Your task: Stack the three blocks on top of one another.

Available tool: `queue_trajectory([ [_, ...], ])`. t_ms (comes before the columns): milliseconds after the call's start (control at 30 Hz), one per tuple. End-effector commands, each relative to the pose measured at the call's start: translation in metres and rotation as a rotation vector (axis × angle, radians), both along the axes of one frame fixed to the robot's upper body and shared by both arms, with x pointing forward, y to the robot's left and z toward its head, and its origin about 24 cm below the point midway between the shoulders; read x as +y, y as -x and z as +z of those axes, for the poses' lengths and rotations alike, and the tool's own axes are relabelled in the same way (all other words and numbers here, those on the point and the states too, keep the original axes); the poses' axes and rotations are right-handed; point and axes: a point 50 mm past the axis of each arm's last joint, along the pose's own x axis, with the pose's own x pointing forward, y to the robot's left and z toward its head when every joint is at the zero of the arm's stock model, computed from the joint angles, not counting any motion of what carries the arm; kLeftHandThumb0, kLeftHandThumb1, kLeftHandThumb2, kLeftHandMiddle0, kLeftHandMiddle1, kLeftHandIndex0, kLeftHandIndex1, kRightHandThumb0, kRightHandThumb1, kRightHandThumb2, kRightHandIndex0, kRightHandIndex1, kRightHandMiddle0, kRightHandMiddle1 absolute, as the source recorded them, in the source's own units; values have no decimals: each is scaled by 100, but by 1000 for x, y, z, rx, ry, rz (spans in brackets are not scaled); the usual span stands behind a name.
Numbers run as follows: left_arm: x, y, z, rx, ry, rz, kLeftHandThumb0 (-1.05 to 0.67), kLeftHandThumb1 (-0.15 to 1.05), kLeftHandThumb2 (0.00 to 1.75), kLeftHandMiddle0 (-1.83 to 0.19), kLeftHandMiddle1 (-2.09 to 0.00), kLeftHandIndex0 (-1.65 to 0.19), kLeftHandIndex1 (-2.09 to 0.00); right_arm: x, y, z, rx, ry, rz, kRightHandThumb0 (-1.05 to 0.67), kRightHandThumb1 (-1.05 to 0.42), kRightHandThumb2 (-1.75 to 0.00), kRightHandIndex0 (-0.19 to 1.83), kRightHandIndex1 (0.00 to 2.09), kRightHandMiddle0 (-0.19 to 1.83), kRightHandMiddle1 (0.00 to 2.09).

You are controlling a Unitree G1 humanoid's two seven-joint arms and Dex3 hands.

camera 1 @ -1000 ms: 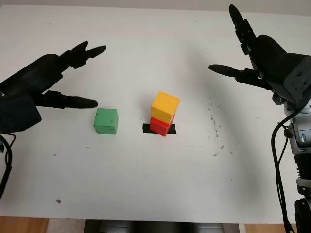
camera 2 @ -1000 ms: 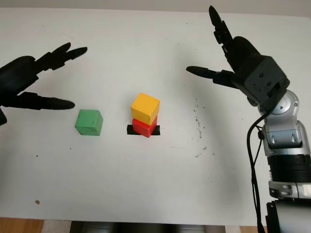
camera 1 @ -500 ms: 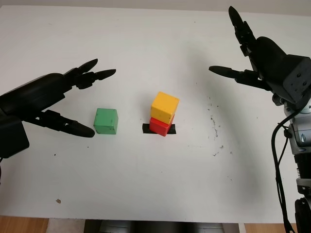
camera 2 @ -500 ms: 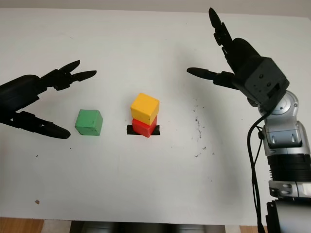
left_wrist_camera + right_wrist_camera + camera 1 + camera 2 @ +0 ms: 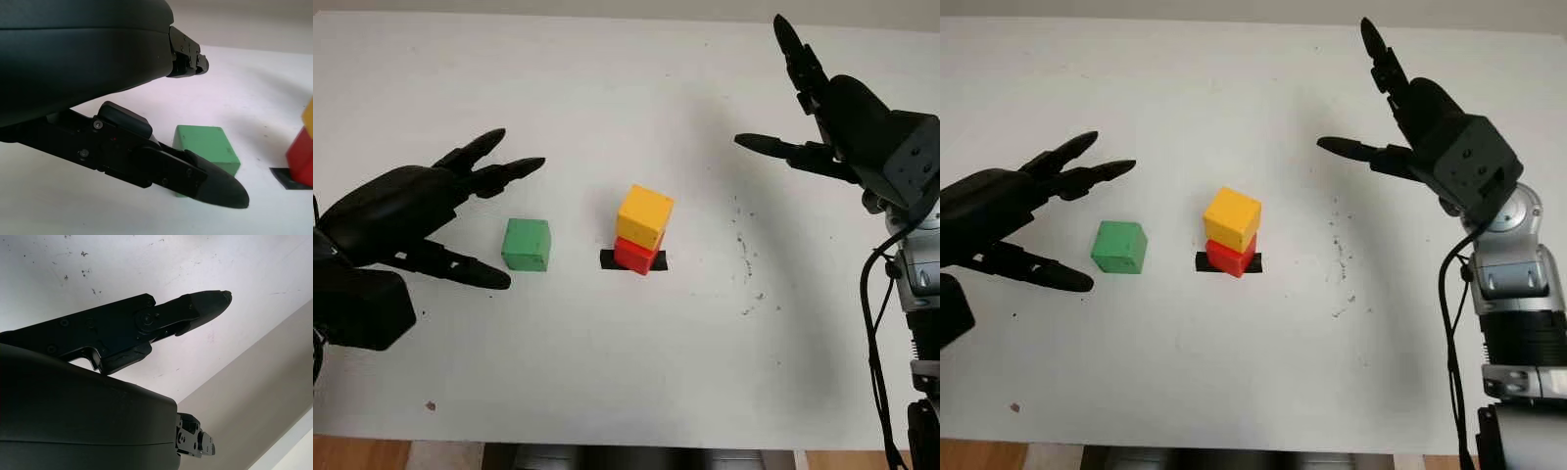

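Blocks, left to right: left hand (image 5: 406,211), open and holding nothing, just beside the green cube-shaped block (image 5: 527,244), not touching it. Near its right, a yellow cube block (image 5: 645,216) sits skewed atop a red cube block (image 5: 635,256) on a black tape mark (image 5: 608,259). Right hand (image 5: 847,122) open, empty, well apart at the far right.

Risk: the yellow top overhangs; an off-centre green placement or a finger brushing it could topple the pair.

White table (image 5: 607,372) offers wide bare room all round; front edge well away.
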Motion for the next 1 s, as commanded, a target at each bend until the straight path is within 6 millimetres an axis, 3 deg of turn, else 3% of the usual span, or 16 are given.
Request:
queue_trajectory([
  [0, -4, 2, -6, -12, -13, 5, -95, 104, 6, 17, -5, -19, -7, -4, 3, 7, -21, 10, -11, -70, -105, -11, -19, 0, -19, 0],
  [333, -11, 5, -24, -17, -32, 19, -95, 103, 7, 16, -6, -20, -6, -4, 4, 7, -23, 3, -12, -69, -105, -11, -19, 0, -19, 0],
  [633, -13, 6, -26, 20, -39, 7, -95, 104, 6, 19, -5, -22, -6, -5, 4, 7, -28, 7, -13, -69, -105, -11, -19, 0, -19, 0],
  [967, -18, 6, -35, -75, -124, 31, -94, 102, 5, 12, -7, -34, -10, -5, 4, 6, -20, -13, -9, -67, -105, -10, -19, 0, -19, 0],
])
